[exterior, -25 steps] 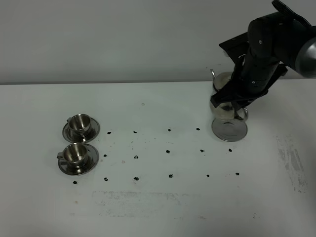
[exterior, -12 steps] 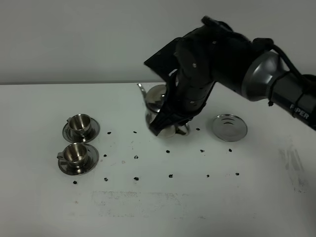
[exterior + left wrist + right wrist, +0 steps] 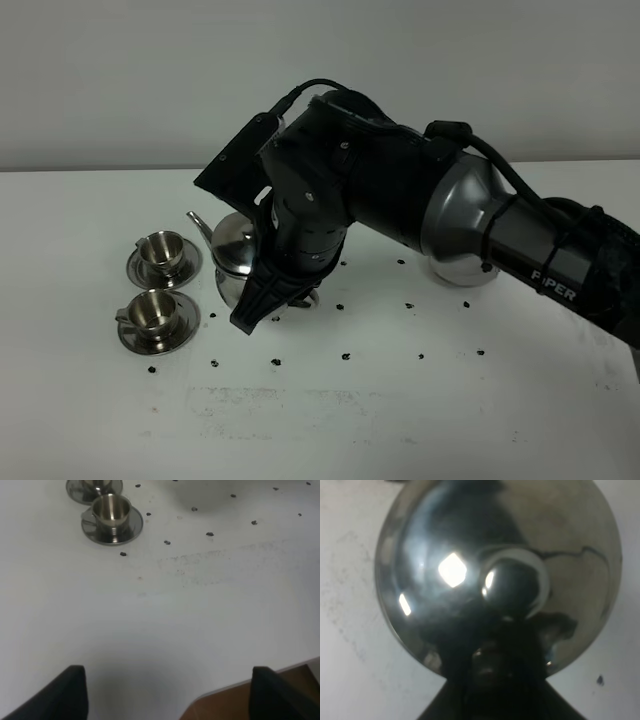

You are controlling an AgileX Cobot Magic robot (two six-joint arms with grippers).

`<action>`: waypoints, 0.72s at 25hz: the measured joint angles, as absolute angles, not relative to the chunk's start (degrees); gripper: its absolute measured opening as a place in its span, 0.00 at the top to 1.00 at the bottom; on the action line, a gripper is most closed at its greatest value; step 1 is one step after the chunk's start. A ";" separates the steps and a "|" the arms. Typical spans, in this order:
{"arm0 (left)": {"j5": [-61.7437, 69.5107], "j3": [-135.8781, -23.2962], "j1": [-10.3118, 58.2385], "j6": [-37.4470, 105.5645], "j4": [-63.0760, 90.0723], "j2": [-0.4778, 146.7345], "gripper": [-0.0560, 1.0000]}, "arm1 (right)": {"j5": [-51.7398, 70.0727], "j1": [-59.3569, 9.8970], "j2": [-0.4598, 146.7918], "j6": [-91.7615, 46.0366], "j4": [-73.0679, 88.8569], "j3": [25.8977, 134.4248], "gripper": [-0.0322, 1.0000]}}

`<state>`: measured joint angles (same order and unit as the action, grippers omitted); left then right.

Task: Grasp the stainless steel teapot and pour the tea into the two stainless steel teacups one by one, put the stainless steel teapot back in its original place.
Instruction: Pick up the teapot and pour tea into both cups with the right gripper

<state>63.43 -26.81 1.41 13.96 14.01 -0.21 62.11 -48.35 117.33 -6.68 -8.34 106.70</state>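
Note:
The stainless steel teapot (image 3: pixel 232 248) hangs just right of the two teacups, its thin spout (image 3: pixel 198 222) pointing left towards the far cup (image 3: pixel 162 250). The near cup (image 3: pixel 155 311) stands on its saucer in front of it. My right gripper (image 3: pixel 285 290) has reached across the middle and is shut on the teapot's handle side. The right wrist view shows the teapot's lid (image 3: pixel 470 565) and knob (image 3: pixel 514 585) from above, with the gripper (image 3: pixel 490 672) dark below. My left gripper (image 3: pixel 167 685) is open and empty over bare table, with the near cup (image 3: pixel 111 510) and far cup (image 3: pixel 95 485) ahead. The round steel disc is partly hidden behind the arm.
Small black dots (image 3: pixel 345 356) mark the white table (image 3: pixel 350 420) in a grid. The big black and silver right arm (image 3: pixel 470 230) spans the table's middle and right. The table's front edge (image 3: pixel 235 686) shows close to the left gripper.
My right gripper has carried the teapot off the disc at the right and leftwards across the table until it is beside the cups. The cups have not moved.

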 joint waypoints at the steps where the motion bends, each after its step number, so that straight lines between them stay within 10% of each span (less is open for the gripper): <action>1: 63.43 -26.81 1.41 14.07 14.01 -0.21 0.34 | 61.56 -48.63 117.82 -6.68 -9.00 106.70 0.76; 18: 63.57 -26.81 1.41 14.13 14.01 -0.21 0.34 | 59.07 -50.39 123.74 -7.78 -19.27 107.35 0.76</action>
